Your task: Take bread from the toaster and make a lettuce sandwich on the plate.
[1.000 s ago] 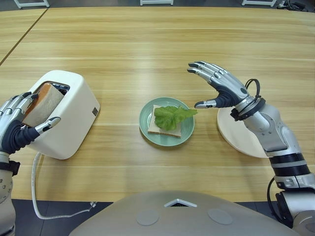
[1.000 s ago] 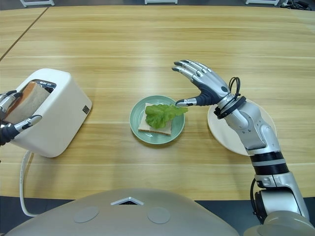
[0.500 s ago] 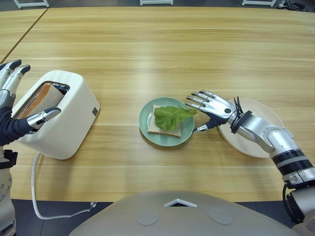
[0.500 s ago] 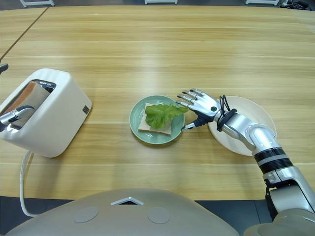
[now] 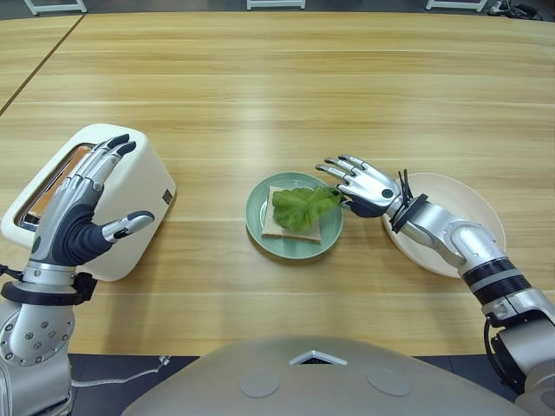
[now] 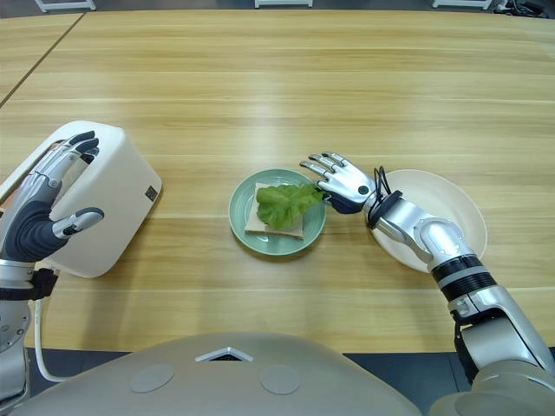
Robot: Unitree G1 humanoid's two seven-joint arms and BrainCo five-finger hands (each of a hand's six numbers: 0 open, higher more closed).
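**One slice and the leaf are on the plate, the top slice is not**

In the left eye view, the toaster [image 5: 149, 184] stands on the left of the desk [image 5: 260, 87]. A brown piece of bread [image 5: 48, 189] sits in its slot. The left hand [image 5: 80, 212] is up in front of the toaster. Its fingers [image 5: 104, 158] are stretched out and apart, and it holds nothing. In the middle is a green plate [image 5: 258, 237]. On it lies one bread slice [image 5: 290, 230] with a lettuce leaf [image 5: 299, 206] on top. The right hand [image 5: 360, 184] is at the right tip of the leaf. Its thumb and index finger pinch that tip. Behind that hand is a white plate [image 5: 447, 195].

In the right eye view, the same things show from a bit to the side. The leaf covers most of the slice and pokes out toward the right hand. The white plate is near the green plate but apart from it.

So the bottom bread and the lettuce look done. What is left, I think, is to pull the bread out of the toaster and lay it on the leaf.
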